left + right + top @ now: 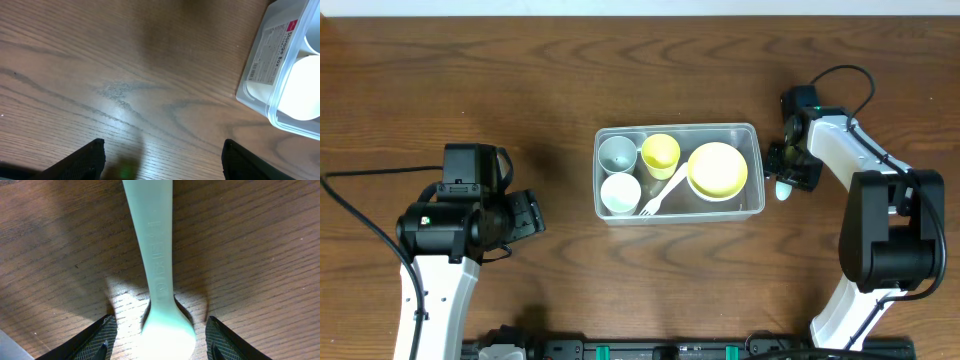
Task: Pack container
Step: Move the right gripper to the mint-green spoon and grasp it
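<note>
The clear container point(678, 128) stands mid-table. It holds a grey bowl point(617, 153), a yellow cup point(660, 154), a white bowl point(620, 193), a yellow bowl point(717, 169) and a white fork point(663, 192). A mint-green spoon point(784, 189) lies on the table just right of the container. My right gripper point(788, 166) is low over it. In the right wrist view the open fingers point(160, 324) straddle the spoon's bowl end point(152, 245) with gaps on both sides. My left gripper point(532, 215) is open and empty left of the container point(260, 65), and its fingers point(164, 146) hang over bare wood.
The table is dark brown wood. The right arm's black cable point(840, 75) loops above it at the far right. The left arm's base and cable sit at the left front.
</note>
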You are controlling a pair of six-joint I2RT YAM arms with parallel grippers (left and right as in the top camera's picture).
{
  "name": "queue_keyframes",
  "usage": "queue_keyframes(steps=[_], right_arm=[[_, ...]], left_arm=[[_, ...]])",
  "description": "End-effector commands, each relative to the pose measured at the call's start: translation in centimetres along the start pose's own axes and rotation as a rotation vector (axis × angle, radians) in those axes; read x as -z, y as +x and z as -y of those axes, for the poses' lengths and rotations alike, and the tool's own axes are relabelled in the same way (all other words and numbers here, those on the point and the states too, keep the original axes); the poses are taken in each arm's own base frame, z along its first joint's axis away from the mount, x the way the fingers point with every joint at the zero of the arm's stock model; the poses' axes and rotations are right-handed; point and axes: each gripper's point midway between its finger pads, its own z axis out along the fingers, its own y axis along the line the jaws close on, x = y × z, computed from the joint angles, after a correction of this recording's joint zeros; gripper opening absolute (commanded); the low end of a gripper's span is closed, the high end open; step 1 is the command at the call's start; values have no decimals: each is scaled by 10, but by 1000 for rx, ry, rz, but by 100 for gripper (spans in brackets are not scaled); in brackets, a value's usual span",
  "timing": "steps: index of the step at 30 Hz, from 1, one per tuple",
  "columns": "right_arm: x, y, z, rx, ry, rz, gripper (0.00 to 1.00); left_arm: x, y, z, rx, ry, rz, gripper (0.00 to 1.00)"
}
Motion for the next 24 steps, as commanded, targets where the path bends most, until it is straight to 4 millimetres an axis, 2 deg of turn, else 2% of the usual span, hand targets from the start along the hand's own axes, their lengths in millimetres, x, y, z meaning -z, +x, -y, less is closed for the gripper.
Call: queue_keyframes(steps=[1, 10, 24], right_arm=[[-22, 25, 6, -5, 23, -96, 59], [-24, 37, 11, -4, 37, -136, 59], [-24, 38, 6, 11, 7, -147, 61]], left_arm=[[-1, 0, -4, 18, -18, -2, 75], [-1, 1, -4, 17, -19, -5, 75], [-1, 1, -4, 17, -19, -5, 75]])
